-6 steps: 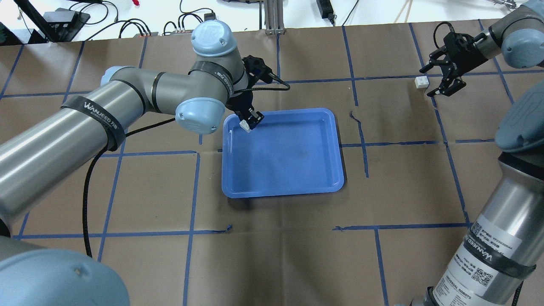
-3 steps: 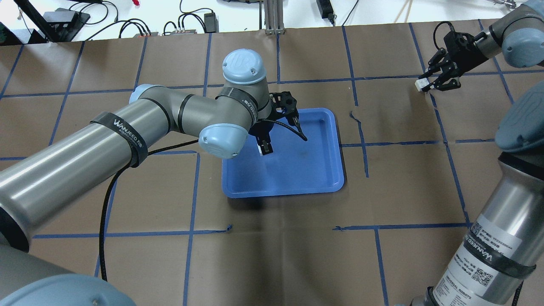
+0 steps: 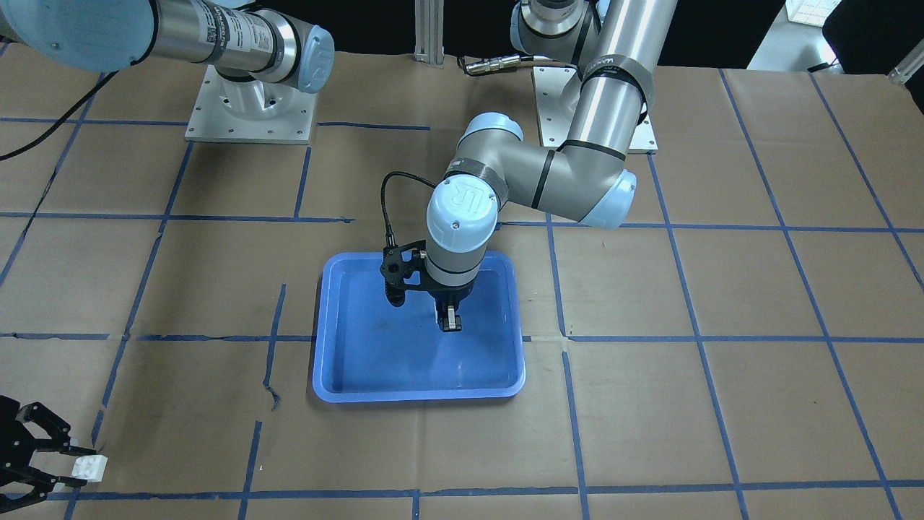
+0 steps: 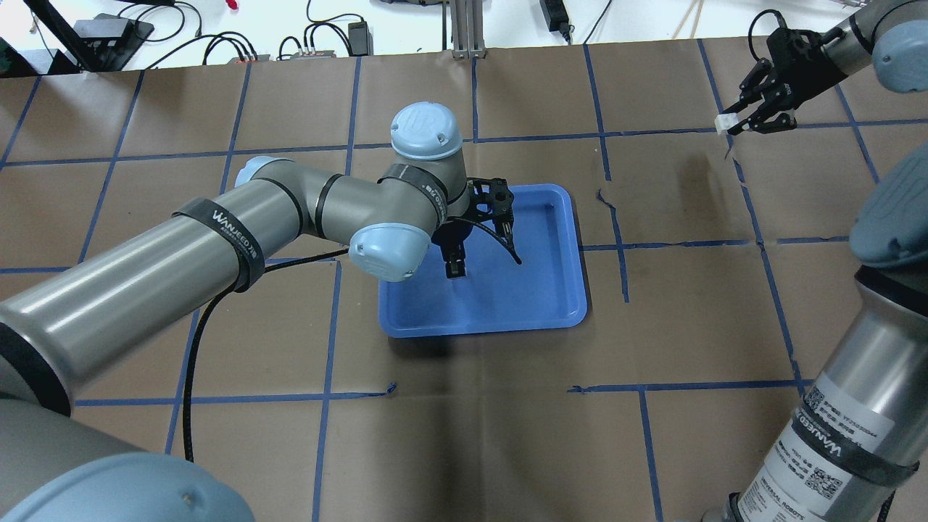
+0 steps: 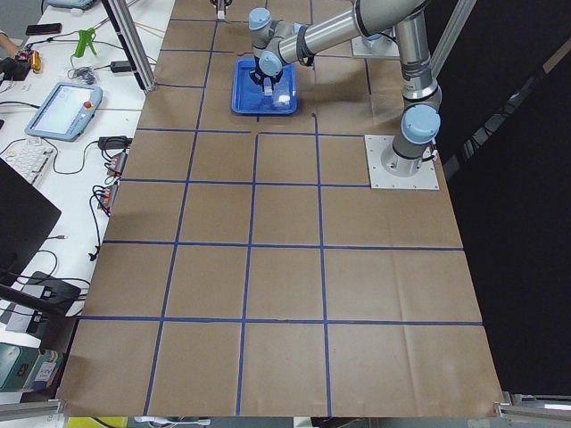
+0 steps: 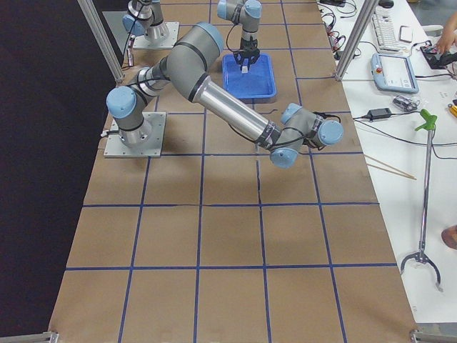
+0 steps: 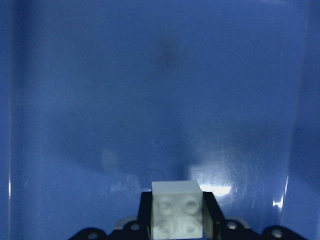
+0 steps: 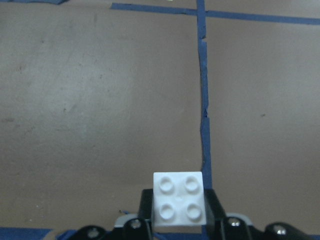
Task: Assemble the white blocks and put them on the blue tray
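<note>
- Overhead exterior: the left claw hangs over the blue tray, clamped on 1 white block. Its studs face the left wrist view, probably so that its mate can be pressed on.
- The right claw, well apart, grips the 2nd block above the brown paper.
- The 2 blocks are not yet joined. It is hard to tell whether the left one touches the tray.

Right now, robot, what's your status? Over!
Left gripper shut on one white block, over blue tray. Right gripper shut on other white block, far off the tray. Blocks not joined yet. Nothing seen between them.
</note>
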Tool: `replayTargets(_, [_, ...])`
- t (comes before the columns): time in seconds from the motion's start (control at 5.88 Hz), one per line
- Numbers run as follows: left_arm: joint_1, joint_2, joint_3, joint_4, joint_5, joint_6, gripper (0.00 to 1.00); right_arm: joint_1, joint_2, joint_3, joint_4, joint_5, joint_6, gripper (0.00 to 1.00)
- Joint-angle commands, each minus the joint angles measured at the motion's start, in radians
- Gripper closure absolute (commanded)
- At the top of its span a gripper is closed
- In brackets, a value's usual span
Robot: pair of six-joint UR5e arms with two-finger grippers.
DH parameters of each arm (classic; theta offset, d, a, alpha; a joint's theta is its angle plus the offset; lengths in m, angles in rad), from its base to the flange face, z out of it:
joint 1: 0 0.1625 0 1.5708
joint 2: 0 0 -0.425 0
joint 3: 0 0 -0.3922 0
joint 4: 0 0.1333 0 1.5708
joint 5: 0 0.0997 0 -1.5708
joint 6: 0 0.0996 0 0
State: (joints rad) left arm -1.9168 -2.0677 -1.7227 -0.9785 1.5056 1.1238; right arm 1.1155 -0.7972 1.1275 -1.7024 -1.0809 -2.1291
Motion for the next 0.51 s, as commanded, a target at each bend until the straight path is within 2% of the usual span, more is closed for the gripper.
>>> replayTargets(0.0, [-0.01,-0.017,-0.001,0.012,0.001,-0.001,0.65,0.019,-0.1,0.026,0.116,0.002,0.032,0.69])
replayTargets(0.17, [-0.011,-0.029,-0.005,0.039,0.001,-0.001,0.49,0.026,-0.17,0.093,0.139,0.002,0.031,0.69])
replayTargets(0.34, [-0.011,-0.032,-0.006,0.044,0.001,-0.001,0.01,0.027,-0.268,0.221,0.138,0.012,0.031,0.69])
